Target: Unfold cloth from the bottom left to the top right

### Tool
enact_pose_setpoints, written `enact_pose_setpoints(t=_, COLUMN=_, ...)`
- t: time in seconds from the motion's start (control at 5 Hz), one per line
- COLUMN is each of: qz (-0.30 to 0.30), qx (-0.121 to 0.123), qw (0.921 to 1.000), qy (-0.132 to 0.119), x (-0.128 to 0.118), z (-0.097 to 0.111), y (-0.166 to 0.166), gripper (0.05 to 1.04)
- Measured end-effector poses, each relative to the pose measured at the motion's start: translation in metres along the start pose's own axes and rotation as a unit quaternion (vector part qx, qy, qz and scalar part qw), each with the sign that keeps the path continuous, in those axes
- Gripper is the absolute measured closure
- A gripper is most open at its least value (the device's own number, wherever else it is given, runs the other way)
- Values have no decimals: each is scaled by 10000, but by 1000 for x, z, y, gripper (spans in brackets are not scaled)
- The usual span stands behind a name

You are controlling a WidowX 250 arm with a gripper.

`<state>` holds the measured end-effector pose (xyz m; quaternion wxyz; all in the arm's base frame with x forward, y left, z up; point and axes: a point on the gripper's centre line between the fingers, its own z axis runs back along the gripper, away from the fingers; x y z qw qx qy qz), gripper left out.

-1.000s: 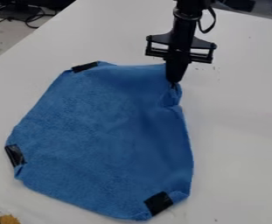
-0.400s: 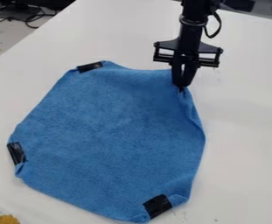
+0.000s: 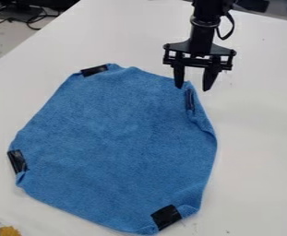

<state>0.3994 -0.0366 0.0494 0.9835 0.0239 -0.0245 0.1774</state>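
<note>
My gripper [image 3: 194,87] hangs open over the upper right corner of the blue cloth [image 3: 115,143], its two fingers spread apart with nothing held between them. The cloth lies spread out on the white table. Black tape marks its corners: one piece [image 3: 95,70] at the top left, another [image 3: 17,161] at the lower left, a third [image 3: 166,217] at the bottom right, and a narrow strip [image 3: 190,100] just below my gripper. The cloth's right edge is slightly raised and curled near that strip.
The white table [image 3: 256,120] extends around the cloth on all sides. A small yellow object [image 3: 9,231] sits at the bottom left corner beside a dark one. Cables [image 3: 31,19] lie beyond the table at the upper left.
The gripper moved slightly right and down with the cloth's upper right corner, then opened and let it go. The cloth's right side has shifted outward to the right.
</note>
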Motion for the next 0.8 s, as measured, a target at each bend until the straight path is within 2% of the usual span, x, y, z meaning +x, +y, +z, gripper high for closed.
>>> enact_pose_setpoints(t=0.2, qz=34, qx=29, qw=10000, qy=10, x=1, z=-4, y=0, gripper=75)
enact_pose_setpoints(t=0.4, qz=104, qx=56, qw=9999, qy=-41, x=3, z=-3, y=1, gripper=79)
enact_pose_setpoints(t=0.6, qz=189, qx=68, qw=9997, qy=101, x=-9, z=-19, y=4, gripper=83)
enact_pose_setpoints(t=0.8, qz=320, qx=44, qw=9994, qy=-113, x=-16, z=-7, y=15, gripper=83)
